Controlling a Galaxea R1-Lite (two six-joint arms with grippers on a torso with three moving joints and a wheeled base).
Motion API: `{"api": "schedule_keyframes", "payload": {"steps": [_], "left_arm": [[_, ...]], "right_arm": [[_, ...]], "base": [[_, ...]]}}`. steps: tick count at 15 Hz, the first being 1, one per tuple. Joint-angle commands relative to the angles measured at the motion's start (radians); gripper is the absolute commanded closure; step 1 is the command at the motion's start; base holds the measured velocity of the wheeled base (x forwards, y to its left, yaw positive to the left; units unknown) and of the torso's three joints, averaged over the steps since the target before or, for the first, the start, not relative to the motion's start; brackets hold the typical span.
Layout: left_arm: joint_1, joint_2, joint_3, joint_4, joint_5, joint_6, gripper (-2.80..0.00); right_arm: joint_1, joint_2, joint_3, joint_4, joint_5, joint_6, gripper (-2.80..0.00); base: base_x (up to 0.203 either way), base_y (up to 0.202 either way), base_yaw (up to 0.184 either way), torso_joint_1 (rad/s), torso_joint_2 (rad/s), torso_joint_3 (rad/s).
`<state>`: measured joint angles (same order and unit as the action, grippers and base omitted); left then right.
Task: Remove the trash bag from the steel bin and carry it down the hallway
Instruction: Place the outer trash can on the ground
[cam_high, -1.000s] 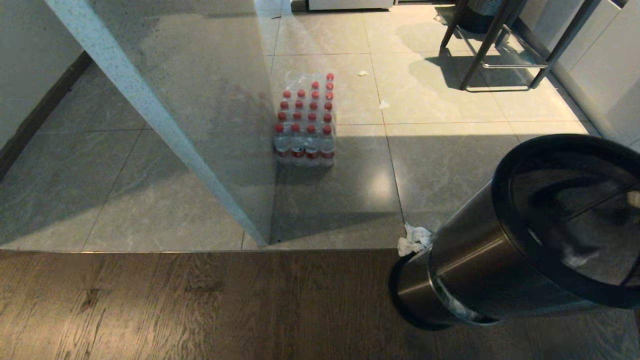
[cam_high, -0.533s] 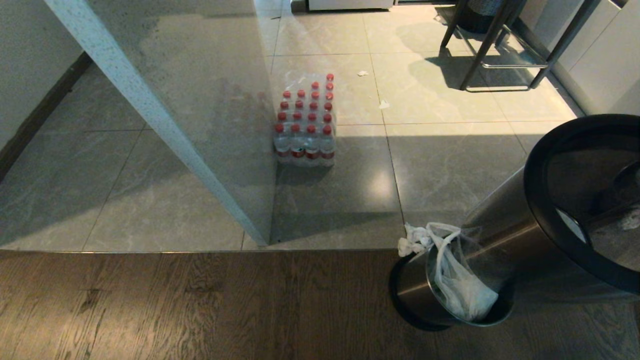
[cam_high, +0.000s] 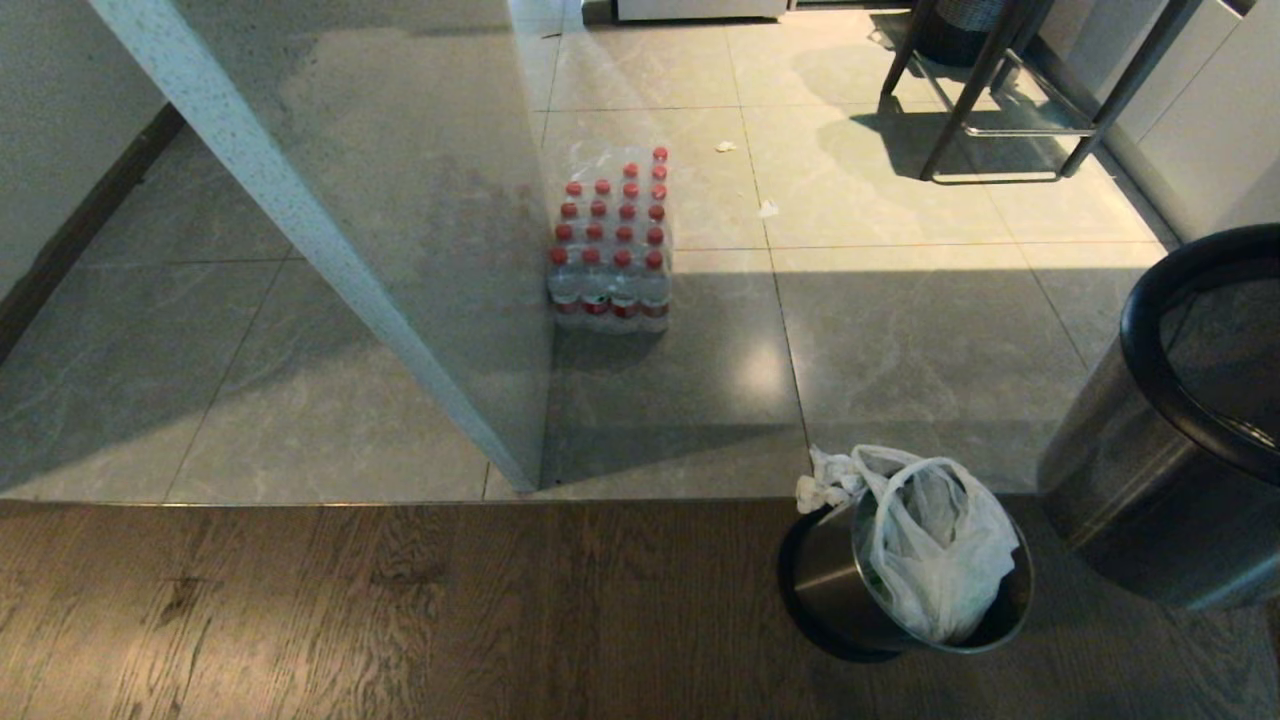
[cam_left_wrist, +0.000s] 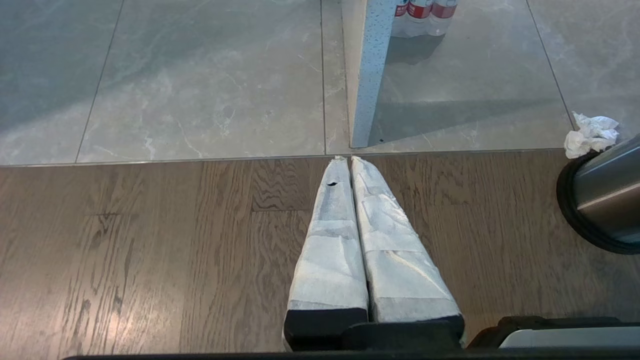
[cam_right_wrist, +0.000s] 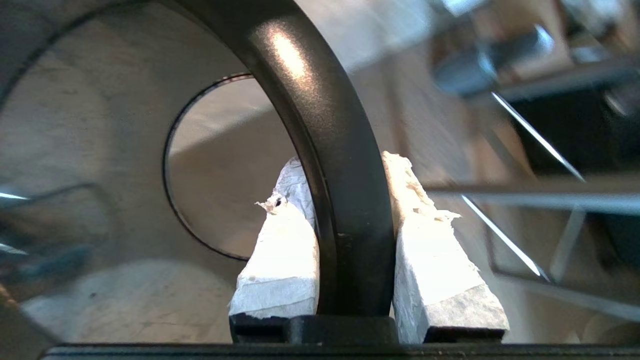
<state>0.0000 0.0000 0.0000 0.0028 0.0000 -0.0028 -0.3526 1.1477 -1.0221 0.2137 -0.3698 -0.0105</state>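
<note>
Right gripper (cam_right_wrist: 350, 220) pinches the black rim of the bin's steel outer shell (cam_high: 1160, 470), lifted clear. Trash bag (cam_high: 940, 550) sits in the inner bucket (cam_high: 830, 580) on the wood floor's edge. Left gripper (cam_left_wrist: 350, 165) closed, idle. Risk: shell slipping from the narrow pinch.

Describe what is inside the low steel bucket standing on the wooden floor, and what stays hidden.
A white plastic trash bag fills the steel bucket, and its loop handles rise above the rim. The crinkled plastic covers the bag's contents and the bucket's bottom.
</note>
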Motion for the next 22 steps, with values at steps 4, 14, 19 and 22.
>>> {"api": "schedule_keyframes", "payload": {"steps": [4,14,19,22], "left_arm": [[0.000,0.000,0.000,0.000,0.000,0.000,0.00],[0.000,0.000,0.000,0.000,0.000,0.000,0.00],[0.000,0.000,0.000,0.000,0.000,0.000,0.00],[0.000,0.000,0.000,0.000,0.002,0.000,0.00]], "right_arm": [[-0.113,0.222,0.046,-0.131,0.007,0.074,0.00],[-0.132,0.857,0.150,-0.899,0.174,0.076,0.00],[-0.223,1.012,0.119,-1.008,0.243,0.052,0.00],[-0.269,1.063,0.096,-1.027,0.317,0.049,0.00]], "base": [[0.000,0.000,0.000,0.000,0.00,0.000],[0.000,0.000,0.000,0.000,0.00,0.000],[0.000,0.000,0.000,0.000,0.00,0.000],[0.000,0.000,0.000,0.000,0.00,0.000]]}}
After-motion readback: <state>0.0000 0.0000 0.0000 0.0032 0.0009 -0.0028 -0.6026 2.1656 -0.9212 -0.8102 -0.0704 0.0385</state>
